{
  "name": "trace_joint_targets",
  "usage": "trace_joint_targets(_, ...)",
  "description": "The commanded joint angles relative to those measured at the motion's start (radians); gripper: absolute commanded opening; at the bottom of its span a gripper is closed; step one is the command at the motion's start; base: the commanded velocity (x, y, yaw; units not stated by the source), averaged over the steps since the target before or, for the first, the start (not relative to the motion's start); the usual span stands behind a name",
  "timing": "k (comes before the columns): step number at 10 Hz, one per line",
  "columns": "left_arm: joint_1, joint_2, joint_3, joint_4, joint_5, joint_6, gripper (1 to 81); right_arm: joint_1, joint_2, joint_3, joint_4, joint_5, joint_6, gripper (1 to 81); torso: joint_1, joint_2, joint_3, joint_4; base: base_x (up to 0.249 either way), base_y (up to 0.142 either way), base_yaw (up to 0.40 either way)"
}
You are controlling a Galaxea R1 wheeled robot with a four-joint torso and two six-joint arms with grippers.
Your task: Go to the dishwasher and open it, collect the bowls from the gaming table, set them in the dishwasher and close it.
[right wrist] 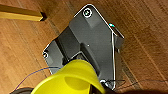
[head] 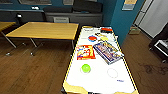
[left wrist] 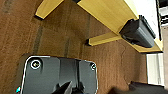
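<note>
nearest the head camera, the gaming table (head: 100,80) runs away from the robot, a long white top with a yellowish rim, chipped at the near corners. on its near part, going left to right, sit a green bowl (head: 85,68) and a clear ring-shaped thing (head: 112,73), apart from each other, with a small blue mark (head: 120,80) near the ring. further along lie a red and yellow game box (head: 85,52) and, to its right, a larger blue game box (head: 108,52) set at an angle. beyond them are a red and blue round dish (head: 92,38), a yellow item (head: 104,38) and a red and black box (head: 106,30) at the far end. left of the gaming table stands a plain yellow wooden table (head: 45,30) on the brown wood floor (head: 32,70).

in the right wrist view a yellow bowl (right wrist: 72,80) shows large and close at the right gripper (right wrist: 82,58); it looks held there, though i cannot tell how the grip stands. in the left wrist view the left gripper (left wrist: 68,87) hangs over the floor beside yellow table legs (left wrist: 105,40); whether it is apart or together i cannot tell.
</note>
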Motion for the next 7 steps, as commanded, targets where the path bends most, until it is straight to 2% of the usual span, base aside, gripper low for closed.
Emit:
trace_joint_targets(1,-0.277,-0.099,0.174,-0.191,0.245,-0.061,81.1,0.001,-0.01,0.0,-0.041,-0.046,-0.013,1.0,0.0,0.0,0.0,0.0,0.0,0.0,0.0)
trace_joint_targets(4,-0.484,-0.06,0.163,-0.318,0.384,-0.077,81.1,0.001,0.018,-0.013,-0.043,-0.046,-0.014,1.0,0.0,0.0,0.0,0.0,0.0,0.0,0.0)
trace_joint_targets(5,-0.538,-0.025,0.126,-0.344,0.434,-0.108,81.1,0.003,0.027,-0.019,-0.041,-0.046,-0.013,1.0,0.0,0.0,0.0,0.0,0.0,0.0,0.0)
trace_joint_targets(6,-0.579,0.012,0.088,-0.344,0.471,-0.154,81.1,0.004,0.033,-0.019,-0.043,-0.048,-0.014,1.0,0.0,0.0,0.0,0.0,0.0,0.0,0.0)
trace_joint_targets(7,-0.621,0.045,0.056,-0.343,0.496,-0.175,81.1,0.008,0.04,-0.023,-0.043,-0.052,-0.014,1.0,0.0,0.0,0.0,0.0,0.0,0.0,0.0)
